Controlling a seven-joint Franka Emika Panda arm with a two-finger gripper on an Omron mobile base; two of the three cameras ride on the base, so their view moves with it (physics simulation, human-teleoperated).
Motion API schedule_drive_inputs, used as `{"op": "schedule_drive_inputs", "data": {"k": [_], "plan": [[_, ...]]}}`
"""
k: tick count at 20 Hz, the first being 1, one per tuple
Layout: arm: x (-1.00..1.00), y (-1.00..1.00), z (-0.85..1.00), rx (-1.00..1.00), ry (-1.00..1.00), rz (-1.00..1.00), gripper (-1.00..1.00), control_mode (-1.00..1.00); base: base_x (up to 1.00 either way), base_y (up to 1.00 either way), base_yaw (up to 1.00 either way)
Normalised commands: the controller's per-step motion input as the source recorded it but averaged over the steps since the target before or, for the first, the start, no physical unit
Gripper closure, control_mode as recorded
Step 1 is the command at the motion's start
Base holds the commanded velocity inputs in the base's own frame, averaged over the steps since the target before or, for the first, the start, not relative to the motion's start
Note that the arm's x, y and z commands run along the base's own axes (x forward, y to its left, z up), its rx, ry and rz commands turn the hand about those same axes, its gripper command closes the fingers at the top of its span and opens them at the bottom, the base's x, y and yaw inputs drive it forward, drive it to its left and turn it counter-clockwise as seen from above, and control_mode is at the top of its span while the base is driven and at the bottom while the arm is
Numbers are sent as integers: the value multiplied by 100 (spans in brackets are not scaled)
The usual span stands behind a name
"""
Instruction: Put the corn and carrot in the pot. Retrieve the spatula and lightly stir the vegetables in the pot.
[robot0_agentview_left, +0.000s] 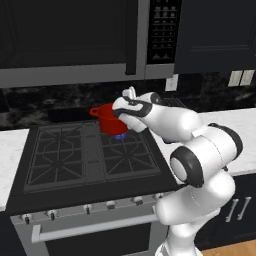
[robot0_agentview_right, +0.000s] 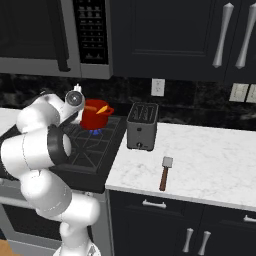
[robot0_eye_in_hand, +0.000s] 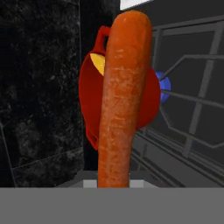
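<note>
Left base view. One red pot (robot0_agentview_left: 106, 119) is seen on the rear right burner of the stove (robot0_agentview_left: 60, 165), over a small blue flame (robot0_agentview_left: 120, 136). The gripper (robot0_agentview_left: 128, 98) is held at the pot's right rim, just beside it and slightly above; the wrist hides the fingers, so their closure is not readable from this side. One arm is present, so no choice of arm arises.

Right base view. The same pot (robot0_agentview_right: 96, 114) is seen with one yellow piece, taken to be the corn (robot0_agentview_right: 102, 108), showing at its rim. The gripper (robot0_agentview_right: 76, 100) stands on the pot's left side in this view. One spatula (robot0_agentview_right: 164, 173) lies on the white surface (robot0_agentview_right: 210, 160), well apart from the pot, to the right of one toaster (robot0_agentview_right: 141, 126). Its long axis runs roughly front to back, with the blade toward the wall and the handle toward the front edge.

Hand view. One carrot (robot0_eye_in_hand: 120, 100) is gripped by the partly closed fingers, its long axis running straight away from them. Behind it the pot's opening (robot0_eye_in_hand: 89, 94) faces the camera, with the corn (robot0_eye_in_hand: 98, 63) inside. The pot therefore lies directly ahead of the carrot's far end, so the coming release is judged to turn on bringing that end over the rim.
</note>
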Motion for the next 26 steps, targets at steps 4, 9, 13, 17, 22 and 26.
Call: {"op": "schedule_drive_inputs", "data": {"k": [4, 9, 13, 17, 22, 26], "plan": [[45, 2, -12, -4, -6, 0, 100, -100, 0, 0, 0], [27, 1, -16, -4, -2, 0, 100, -100, 0, 0, 0], [26, 0, -15, -3, 0, -2, 100, -100, 0, 0, 0], [33, 0, -12, -2, 0, -4, 100, -100, 0, 0, 0], [34, 0, -12, -1, 0, -3, 100, -100, 0, 0, 0], [34, 0, -17, 0, 0, -1, 100, -100, 0, 0, 0]]}}
